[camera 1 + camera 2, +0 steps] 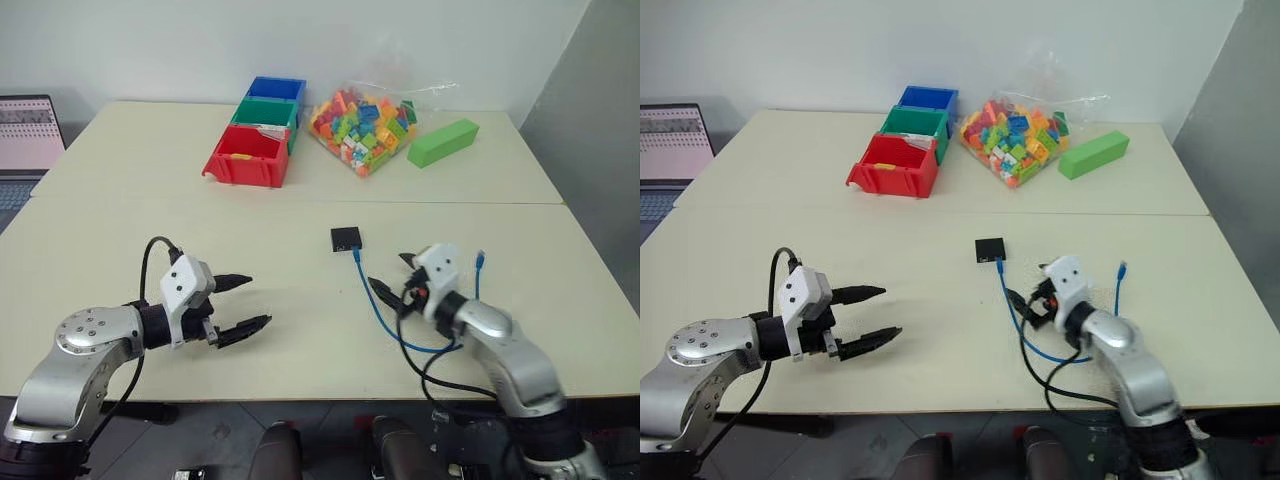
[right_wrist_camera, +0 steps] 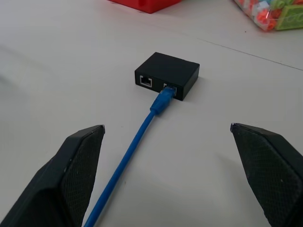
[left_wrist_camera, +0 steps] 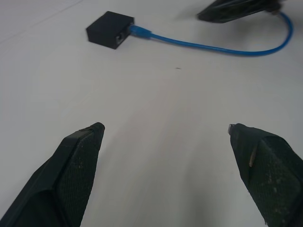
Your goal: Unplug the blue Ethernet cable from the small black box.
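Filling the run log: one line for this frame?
cable: plugged into box | right hand: open, facing plug, cable between fingers, no contact | left hand: open, off to side

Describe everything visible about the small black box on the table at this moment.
The small black box is a flat, square, matte black housing that looks like plastic, lying flat on the pale table. Its near side has two ports: one is empty, the other holds the plug of the blue Ethernet cable, which trails back along the table. Nothing else touches the box; the open right gripper faces it, apart from it.
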Robot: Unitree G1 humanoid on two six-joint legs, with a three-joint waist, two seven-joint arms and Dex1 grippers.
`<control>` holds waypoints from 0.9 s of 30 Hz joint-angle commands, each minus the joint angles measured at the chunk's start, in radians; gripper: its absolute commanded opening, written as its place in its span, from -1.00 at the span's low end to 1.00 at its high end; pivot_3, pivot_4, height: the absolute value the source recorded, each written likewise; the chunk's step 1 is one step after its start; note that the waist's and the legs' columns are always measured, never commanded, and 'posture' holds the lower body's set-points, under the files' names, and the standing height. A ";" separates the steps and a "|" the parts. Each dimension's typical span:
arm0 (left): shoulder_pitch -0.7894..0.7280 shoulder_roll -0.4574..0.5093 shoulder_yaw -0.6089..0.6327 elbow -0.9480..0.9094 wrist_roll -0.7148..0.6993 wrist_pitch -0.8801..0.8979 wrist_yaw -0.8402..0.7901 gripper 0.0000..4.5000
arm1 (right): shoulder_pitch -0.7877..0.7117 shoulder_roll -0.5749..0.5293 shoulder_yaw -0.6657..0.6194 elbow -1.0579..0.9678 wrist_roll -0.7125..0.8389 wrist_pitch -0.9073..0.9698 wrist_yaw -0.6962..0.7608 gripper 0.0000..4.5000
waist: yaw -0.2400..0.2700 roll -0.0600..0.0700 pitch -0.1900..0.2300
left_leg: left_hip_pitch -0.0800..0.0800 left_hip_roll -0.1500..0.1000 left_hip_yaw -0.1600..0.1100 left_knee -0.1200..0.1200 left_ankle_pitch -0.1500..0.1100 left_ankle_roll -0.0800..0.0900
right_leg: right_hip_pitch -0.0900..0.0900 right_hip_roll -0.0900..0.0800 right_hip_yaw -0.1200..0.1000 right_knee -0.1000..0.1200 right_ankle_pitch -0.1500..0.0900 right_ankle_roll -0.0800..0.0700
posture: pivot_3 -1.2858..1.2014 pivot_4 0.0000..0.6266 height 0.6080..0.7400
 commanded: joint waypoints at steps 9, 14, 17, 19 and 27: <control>-0.039 0.011 -0.035 0.022 0.004 -0.046 -0.059 1.00 | -0.111 0.212 0.027 0.209 -0.115 0.049 -0.197 0.84 | 0.001 0.000 0.000 | -0.001 0.000 0.000 0.000 0.000 0.000 | 0.000 0.000 0.000 0.000 0.001 -0.003 | 0.03 -0.52 1.00; -0.032 0.001 -0.043 0.032 0.013 -0.066 -0.053 1.00 | -0.117 0.244 0.033 0.232 -0.142 0.040 -0.218 0.37 | -0.008 0.000 0.000 | 0.000 0.000 0.000 0.000 0.000 0.000 | 0.000 0.000 0.000 0.000 0.001 -0.003 | 0.03 -0.52 1.00; -0.031 -0.008 -0.049 0.042 0.020 -0.076 -0.047 1.00 | -0.126 0.261 0.022 0.252 -0.149 0.035 -0.230 0.04 | -0.012 0.000 0.000 | 0.000 0.000 -0.001 0.000 0.000 0.000 | 0.000 0.000 0.000 0.000 0.001 -0.003 | 0.03 -0.52 1.00; -0.030 -0.012 -0.051 0.046 0.023 -0.082 -0.045 1.00 | -0.130 0.263 0.018 0.260 -0.153 0.029 -0.230 -0.20 | -0.013 0.000 0.000 | 0.000 0.000 -0.001 0.000 0.000 0.000 | 0.000 0.000 0.000 0.000 0.001 -0.003 | 0.03 -0.52 1.00; -0.040 -0.023 -0.059 0.063 0.024 -0.092 -0.041 1.00 | -0.142 0.221 0.024 0.262 -0.175 0.004 -0.202 -1.00 | -0.014 0.000 0.000 | 0.000 0.000 0.000 0.000 0.000 0.000 | 0.000 0.000 0.000 0.000 0.001 -0.003 | 0.03 -0.52 1.00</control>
